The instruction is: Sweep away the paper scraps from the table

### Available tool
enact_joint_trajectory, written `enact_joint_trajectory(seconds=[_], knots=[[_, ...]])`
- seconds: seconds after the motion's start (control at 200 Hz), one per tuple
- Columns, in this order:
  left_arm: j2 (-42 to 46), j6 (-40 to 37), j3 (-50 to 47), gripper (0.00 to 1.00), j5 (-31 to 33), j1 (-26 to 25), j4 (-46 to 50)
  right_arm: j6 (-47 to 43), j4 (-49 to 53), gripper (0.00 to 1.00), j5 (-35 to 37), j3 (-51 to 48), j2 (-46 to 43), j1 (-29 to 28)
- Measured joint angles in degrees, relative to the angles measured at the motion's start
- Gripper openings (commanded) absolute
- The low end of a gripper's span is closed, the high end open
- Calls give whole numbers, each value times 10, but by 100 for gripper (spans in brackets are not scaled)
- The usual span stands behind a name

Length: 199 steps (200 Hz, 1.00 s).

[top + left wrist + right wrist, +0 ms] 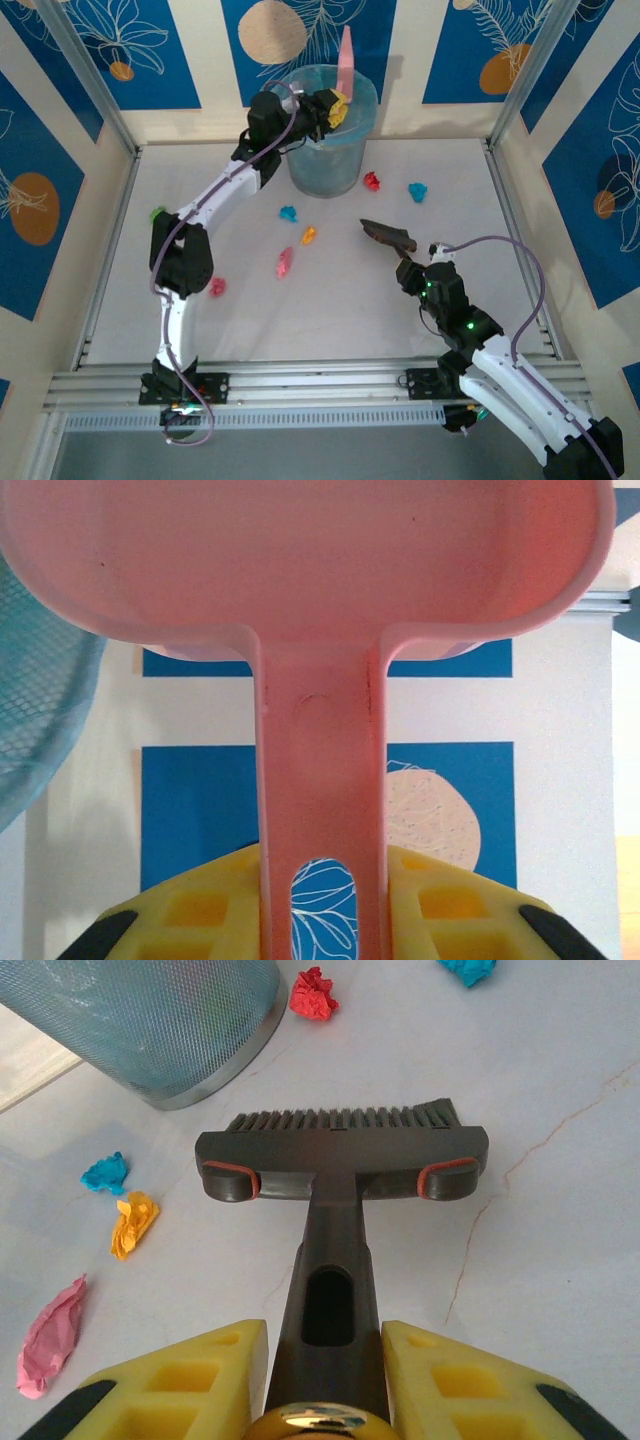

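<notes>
A long pink paper scrap [285, 263] lies pointing away across the table [330, 320], left of the right gripper [408, 262] clamped on a brush [388, 235], while the left gripper [325, 880] grips a raised dustpan [300, 560].

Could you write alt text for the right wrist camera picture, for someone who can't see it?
The right gripper is shut on the handle of a dark brush, its bristled head out over the white table. Crumpled paper scraps in red, cyan, orange and pink lie around it, and a blue mesh bin stands at upper left.
</notes>
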State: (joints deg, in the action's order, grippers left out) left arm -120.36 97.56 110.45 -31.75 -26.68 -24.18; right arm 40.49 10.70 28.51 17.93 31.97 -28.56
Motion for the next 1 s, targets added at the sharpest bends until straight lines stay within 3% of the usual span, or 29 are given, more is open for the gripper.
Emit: enact_joint_trajectory(seconds=[0.545, 0.75, 0.995], knots=[[35, 16, -53, 0, 22, -2, -49, -5, -6, 0, 3, 0, 13, 0], [93, -40, -89, 0, 12, -21, -30, -6, -5, 0, 11, 0, 12, 0], [202, -154, -209, 0, -22, -74, 13, -6, 6, 0, 17, 0, -3, 0]])
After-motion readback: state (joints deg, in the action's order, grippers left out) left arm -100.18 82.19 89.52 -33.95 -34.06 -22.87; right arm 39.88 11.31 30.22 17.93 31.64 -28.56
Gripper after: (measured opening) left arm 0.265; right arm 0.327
